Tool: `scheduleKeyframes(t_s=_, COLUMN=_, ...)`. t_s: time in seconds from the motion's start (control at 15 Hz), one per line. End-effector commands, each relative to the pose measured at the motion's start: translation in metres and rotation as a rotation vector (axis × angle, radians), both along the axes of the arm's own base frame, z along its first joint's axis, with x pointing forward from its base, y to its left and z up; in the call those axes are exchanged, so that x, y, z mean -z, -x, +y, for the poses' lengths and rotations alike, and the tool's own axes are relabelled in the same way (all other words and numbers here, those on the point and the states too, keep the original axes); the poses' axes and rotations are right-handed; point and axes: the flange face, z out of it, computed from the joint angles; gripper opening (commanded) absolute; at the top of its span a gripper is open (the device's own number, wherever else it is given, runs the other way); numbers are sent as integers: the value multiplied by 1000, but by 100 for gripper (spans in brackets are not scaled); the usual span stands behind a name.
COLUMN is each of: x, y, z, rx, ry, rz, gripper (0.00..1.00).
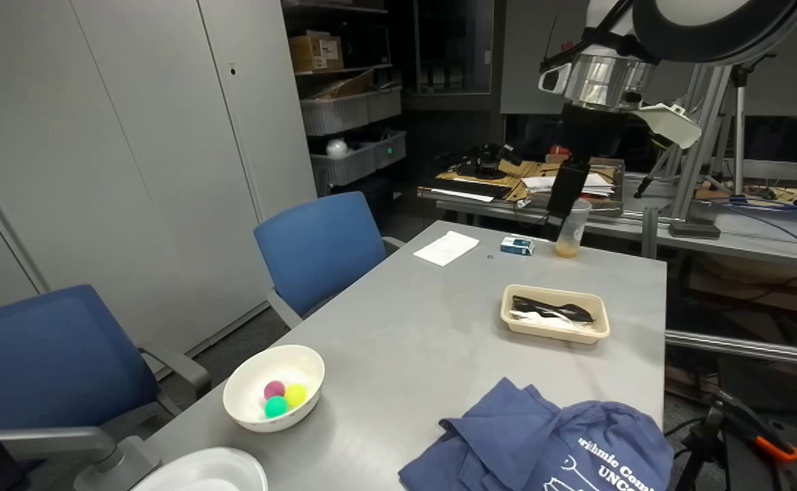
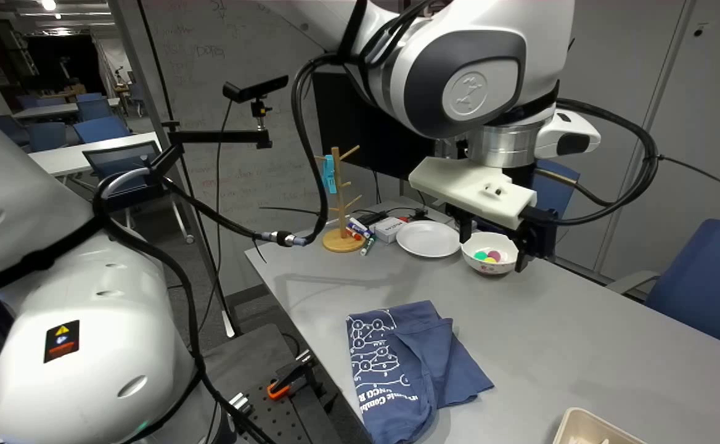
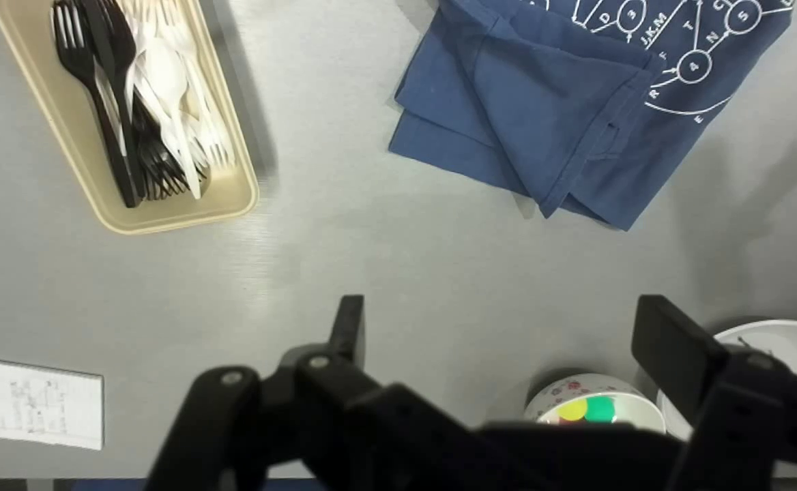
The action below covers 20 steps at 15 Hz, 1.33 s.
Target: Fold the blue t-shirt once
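Observation:
The blue t-shirt lies on the grey table, with white lettering and diagrams showing. It appears in both exterior views (image 1: pixel 528 436) (image 2: pixel 425 370) and in the wrist view (image 3: pixel 542 102). Part of its cloth is turned over into a loose flap on the side away from the print. Its near edge is cut off in an exterior view. My gripper (image 3: pixel 501 307) is open with nothing between its fingers. It is raised above the table, apart from the shirt, and also shows in both exterior views (image 1: pixel 566 194) (image 2: pixel 494 250).
A beige tray (image 1: pixel 555 333) of black and white cutlery lies beside the shirt. A white bowl (image 2: pixel 486 266) with coloured balls and a white plate (image 2: pixel 428 239) stand near a wooden stand (image 2: pixel 339 213). A plastic cup (image 1: pixel 574 228) and white paper (image 1: pixel 446 247) lie farther off.

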Motion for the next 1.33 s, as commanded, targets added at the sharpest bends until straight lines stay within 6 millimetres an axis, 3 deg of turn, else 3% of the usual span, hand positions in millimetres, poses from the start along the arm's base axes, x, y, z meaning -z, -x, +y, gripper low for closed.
scheduleKeyframes(t_s=0.0, x=-1, y=0, z=0, rx=0, ry=0, rz=1, gripper=100)
scheduleKeyframes(t_s=0.27, x=12, y=-6, z=10, rx=-3, ry=3, rz=32, gripper=100)
scheduleKeyframes(t_s=0.53, x=50, y=-15, z=37, rx=-13, ry=12, rz=105, gripper=100)
scheduleKeyframes(t_s=1.07, x=145, y=-38, z=113, rx=53, ry=-21, rz=244, gripper=100)
scheduleKeyframes(t_s=1.27, x=160, y=-41, z=150, rx=25, ry=-76, rz=287, gripper=100)
